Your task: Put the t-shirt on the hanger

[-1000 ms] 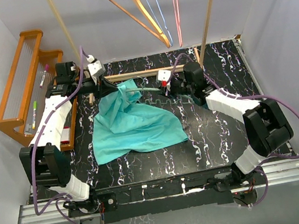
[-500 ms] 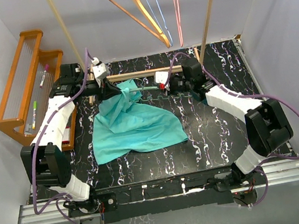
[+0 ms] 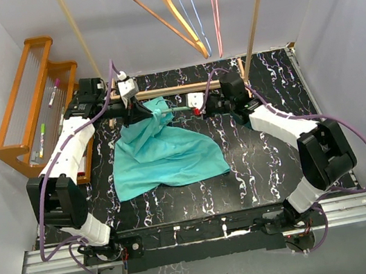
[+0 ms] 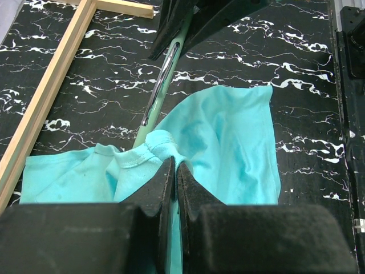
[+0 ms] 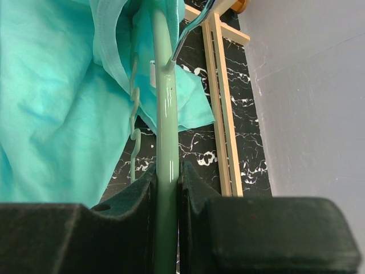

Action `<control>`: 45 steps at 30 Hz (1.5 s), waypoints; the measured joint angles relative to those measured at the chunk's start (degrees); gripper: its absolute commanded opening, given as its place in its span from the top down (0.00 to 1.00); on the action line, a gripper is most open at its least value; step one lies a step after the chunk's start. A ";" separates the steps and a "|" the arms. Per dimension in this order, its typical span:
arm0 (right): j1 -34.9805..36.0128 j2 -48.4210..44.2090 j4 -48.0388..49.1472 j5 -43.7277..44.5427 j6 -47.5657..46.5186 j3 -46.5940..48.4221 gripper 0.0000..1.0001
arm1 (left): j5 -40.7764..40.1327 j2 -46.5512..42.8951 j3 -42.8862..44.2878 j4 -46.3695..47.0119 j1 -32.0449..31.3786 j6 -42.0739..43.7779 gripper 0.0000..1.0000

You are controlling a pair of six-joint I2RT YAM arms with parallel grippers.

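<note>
At back — t-shirt (image 3: 165, 154) pinched; hanger (image 5: 163, 114) gripped.

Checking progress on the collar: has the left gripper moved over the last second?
Yes. The left gripper, shut on the t-shirt, shifted slightly right along the wooden rail.

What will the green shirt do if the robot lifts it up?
Probably flop: the t-shirt lies in wrinkly folds and bunches where the left tool pinches it. It would likely hang limp and light. The hanger looks stiff: its bar runs straight from the right tool.
</note>
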 measured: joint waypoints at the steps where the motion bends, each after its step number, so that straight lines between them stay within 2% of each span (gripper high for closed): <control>1: 0.07 0.04 0.15 0.04 -0.57 0.00 0.92 | -0.02 0.07 -0.02 -0.15 -0.20 0.00 1.00; 9: 0.48 1.79 2.71 0.31 -2.78 0.11 0.92 | -0.17 0.11 -0.07 -0.42 -0.81 -0.42 1.00; 18: 1.01 2.91 8.90 -1.18 1.05 -1.14 0.92 | -0.76 0.11 -0.11 2.23 -0.83 -2.56 1.00; 35: 0.94 1.25 10.29 -2.84 4.31 -4.68 0.92 | -12.61 -2.25 -9.27 4.92 0.44 5.01 1.00; 45: 0.68 1.22 8.83 -3.74 4.33 -4.68 0.92 | -18.95 -2.69 -11.21 12.09 0.68 3.54 0.99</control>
